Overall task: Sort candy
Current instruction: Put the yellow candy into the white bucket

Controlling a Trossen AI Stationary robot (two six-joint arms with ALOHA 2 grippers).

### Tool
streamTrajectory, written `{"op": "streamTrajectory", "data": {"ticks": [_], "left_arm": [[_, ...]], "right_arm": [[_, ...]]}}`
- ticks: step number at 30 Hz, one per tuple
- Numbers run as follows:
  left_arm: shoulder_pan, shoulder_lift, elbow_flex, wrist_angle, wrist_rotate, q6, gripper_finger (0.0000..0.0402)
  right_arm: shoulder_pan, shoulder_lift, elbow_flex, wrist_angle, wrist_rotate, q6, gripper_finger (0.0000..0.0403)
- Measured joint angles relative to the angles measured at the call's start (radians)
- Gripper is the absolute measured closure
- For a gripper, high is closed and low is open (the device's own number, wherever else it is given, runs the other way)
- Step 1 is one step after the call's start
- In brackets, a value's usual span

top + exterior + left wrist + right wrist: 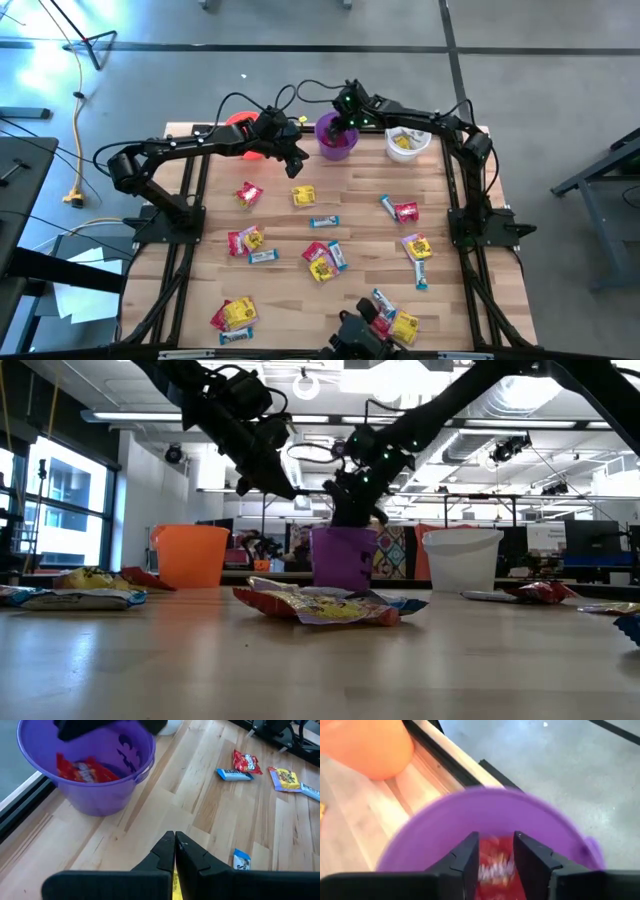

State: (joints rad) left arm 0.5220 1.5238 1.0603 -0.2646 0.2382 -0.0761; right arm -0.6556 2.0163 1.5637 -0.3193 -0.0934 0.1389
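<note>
Several candy packets in red, yellow and blue-white lie scattered on the wooden table [360, 240]. My right gripper [496, 850] hangs open over the purple cup [337, 148], fingers pointing down into it. A red candy packet [82, 770] lies in the cup's bottom and shows blurred between the fingers in the right wrist view. My left gripper [175, 840] hovers shut just left of the purple cup, above a yellow packet [303, 195] on the table. A yellow strip [174, 882] shows in the slit between its fingers; whether that is held I cannot tell.
An orange cup [243, 125] stands at the far left behind my left arm. A white cup [408, 142] with yellow packets stands at the far right. Loose packets cover the table's middle and near part [320, 262]. There is bare wood [150, 815] between the purple cup and my left gripper.
</note>
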Motion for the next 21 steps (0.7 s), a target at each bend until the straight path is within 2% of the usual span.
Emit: {"op": "streamTrajectory", "data": {"ticks": [3, 5, 10, 14, 21], "left_arm": [[0.0, 0.0, 0.0, 0.0, 0.0, 0.0, 0.0401], [-0.003, 0.0, 0.0, 0.0, 0.0, 0.0, 0.0401], [-0.024, -0.004, 0.0, 0.002, -0.006, 0.008, 0.0401], [-0.052, -0.004, 0.0, 0.001, -0.016, 0.017, 0.0401], [-0.088, -0.004, 0.0, 0.001, -0.017, 0.028, 0.0401]], "right_arm": [[0.013, 0.0, 0.062, -0.052, 0.005, -0.011, 0.0281], [0.032, -0.011, 0.074, -0.06, 0.009, -0.036, 0.0292], [0.073, -0.069, 0.038, -0.052, 0.022, -0.08, 0.0385], [0.086, -0.149, -0.077, -0.011, 0.034, -0.043, 0.0391], [0.132, -0.36, -0.389, 0.098, 0.083, 0.074, 0.0402]]}}
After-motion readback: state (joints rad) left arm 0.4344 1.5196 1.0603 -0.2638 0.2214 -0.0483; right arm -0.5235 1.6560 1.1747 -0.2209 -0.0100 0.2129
